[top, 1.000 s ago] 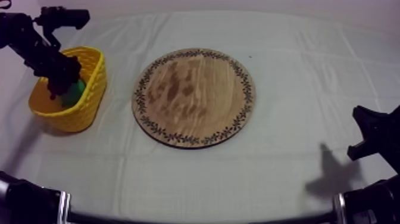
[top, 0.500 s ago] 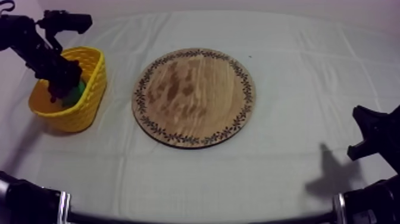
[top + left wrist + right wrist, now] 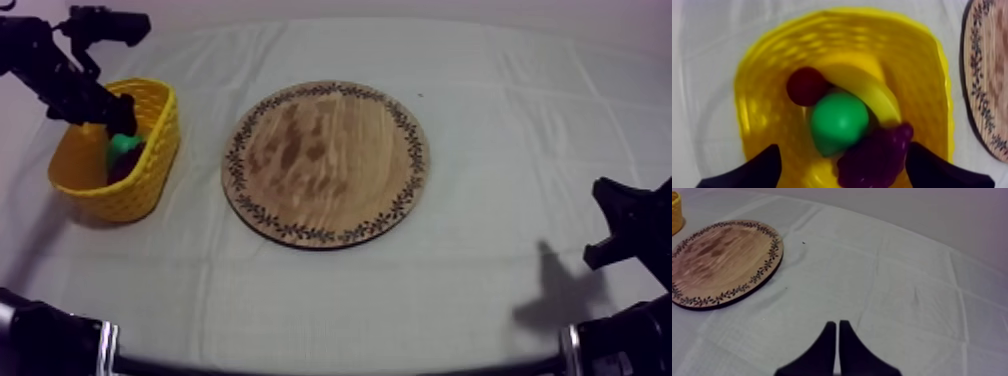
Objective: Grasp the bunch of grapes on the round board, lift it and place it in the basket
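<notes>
The dark purple bunch of grapes (image 3: 874, 155) lies inside the yellow basket (image 3: 762, 115), against a green pear (image 3: 839, 120). My left gripper (image 3: 843, 147) hangs just above them, open, its two black fingers (image 3: 747, 172) wide apart with nothing held. From above, that left gripper (image 3: 116, 110) hovers over the basket (image 3: 150, 170) at the table's left. The round wooden board (image 3: 325, 163) in the middle is bare. At the right edge my right gripper (image 3: 615, 225) rests low; its own view shows the right gripper (image 3: 838, 325) shut as a narrow wedge over the cloth.
The basket also holds a banana (image 3: 872, 95) and a small red fruit (image 3: 806, 86). The board (image 3: 722, 263) and a bit of the basket (image 3: 676, 210) lie far to the left of the right gripper. Open cloth stretches between the board and the right arm.
My left gripper has opened wide over the basket, leaving the grapes inside. The pear shows less now. The right arm has not moved.
</notes>
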Robot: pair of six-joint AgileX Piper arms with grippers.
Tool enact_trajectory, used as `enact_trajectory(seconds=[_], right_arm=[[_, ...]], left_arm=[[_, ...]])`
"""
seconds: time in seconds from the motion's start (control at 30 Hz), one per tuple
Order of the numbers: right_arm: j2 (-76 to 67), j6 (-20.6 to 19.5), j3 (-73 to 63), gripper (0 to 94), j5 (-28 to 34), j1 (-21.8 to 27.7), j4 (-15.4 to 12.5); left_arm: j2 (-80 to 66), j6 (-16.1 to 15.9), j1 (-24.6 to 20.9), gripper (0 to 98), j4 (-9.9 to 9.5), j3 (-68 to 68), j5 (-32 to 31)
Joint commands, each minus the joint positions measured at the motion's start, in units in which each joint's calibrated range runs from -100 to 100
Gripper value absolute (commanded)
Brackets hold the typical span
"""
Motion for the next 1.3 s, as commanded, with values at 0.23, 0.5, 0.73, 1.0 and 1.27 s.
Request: enact_trajectory(seconds=[0.23,0.5,0.73,1.0,1.27], right_arm=[[-0.01,0.00,-0.03,0.4,0.00,0.02,0.01],[-0.01,0.02,-0.03,0.4,0.00,0.02,0.01],[-0.01,0.00,-0.03,0.4,0.00,0.02,0.01],[-0.01,0.03,-0.03,0.4,0.00,0.02,0.01],[-0.01,0.03,-0.03,0.4,0.00,0.02,0.01]], left_arm=[[-8.65,0.61,-2.44,21.7,0.91,1.22,-11.43],[-22.71,-1.52,-5.63,2.1,5.26,8.98,-20.98],[-39.92,-1.77,-7.12,0.2,7.75,23.82,-30.26],[-59.81,0.15,-6.68,0.0,7.79,41.32,-33.87],[-76.99,-0.87,-5.66,0.0,7.76,55.46,-34.48]])
